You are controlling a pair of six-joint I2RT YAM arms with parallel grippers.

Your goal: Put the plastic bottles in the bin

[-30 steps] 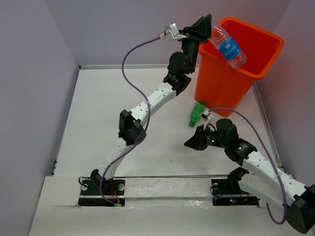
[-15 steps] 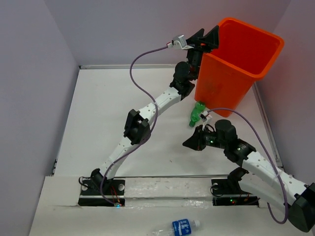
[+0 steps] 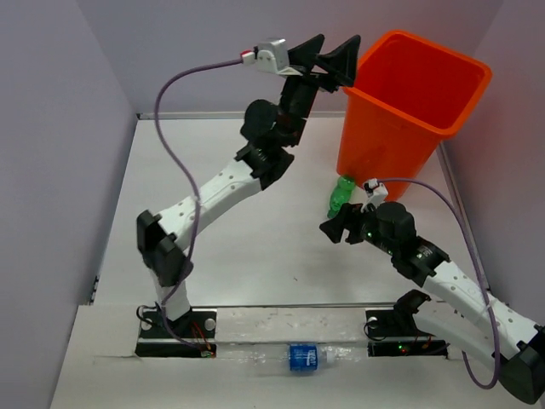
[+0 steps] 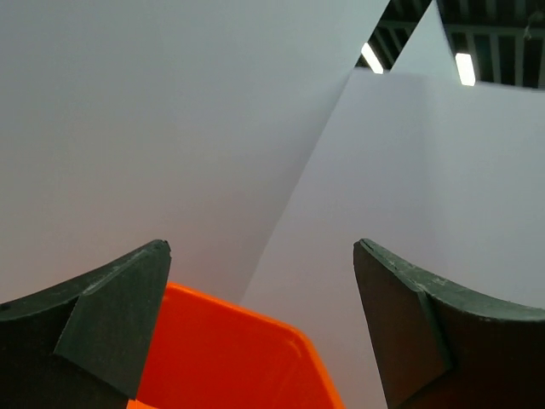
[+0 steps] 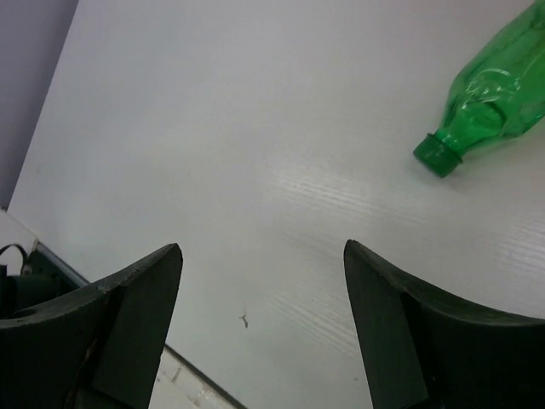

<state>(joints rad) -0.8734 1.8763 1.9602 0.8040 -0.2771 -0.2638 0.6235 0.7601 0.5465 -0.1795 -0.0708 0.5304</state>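
The orange bin (image 3: 400, 128) stands at the back right; its inside can be seen from here. High beside its left rim, my left gripper (image 3: 329, 56) is open and empty, and in the left wrist view the bin's rim (image 4: 230, 354) shows between the spread fingers of the gripper (image 4: 260, 249). A green bottle (image 3: 341, 194) lies on the table at the bin's foot. My right gripper (image 3: 332, 228) hovers just in front of it, open and empty. In the right wrist view the green bottle (image 5: 496, 89) lies up and right of the gripper (image 5: 262, 249), cap toward me. A clear blue-labelled bottle (image 3: 303, 357) lies between the arm bases.
Purple walls close in the white table on the left, back and right. The left arm's purple cable (image 3: 174, 94) loops high over the left of the table. The right arm's cable (image 3: 464, 247) arcs near the right wall.
The left gripper let go of the blue-labelled bottle over the bin and swung back left. The right gripper opened. A blue-labelled bottle came in at the near edge and moved up between the bases.
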